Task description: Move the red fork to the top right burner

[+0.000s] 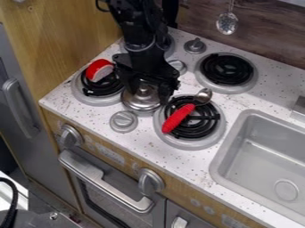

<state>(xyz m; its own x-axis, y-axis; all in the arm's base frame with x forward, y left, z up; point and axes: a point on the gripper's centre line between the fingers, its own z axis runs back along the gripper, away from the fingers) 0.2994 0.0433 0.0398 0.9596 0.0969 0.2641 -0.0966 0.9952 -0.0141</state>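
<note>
From where I stand, the arm [142,26] comes down from the top edge, its upper part cut off there, and it covers much of the rear left burner [171,44], so only bits of that ring show around it. The black gripper [147,95] hangs over the silver lid [140,107] in the middle of the stove. Its fingers look to be apart, with the lid's knob between them, though they hide part of the lid, and I can't make out whether they touch it. The red-handled spoon [179,118] lies slantwise on the front right burner [193,139], to the right of the gripper, its bowl end toward the top right burner [227,70]. Its head looks like a spoon's to me rather than a fork's. On the left burner [89,98] sits a red toy piece with a pale face [99,70]; what it is, I can't say. The lid stands between that burner and the spoon's. The sink [238,129] is cut off at the right, and a metal ladle [227,23] hangs on the wall, its handle running out of sight at the top
</note>
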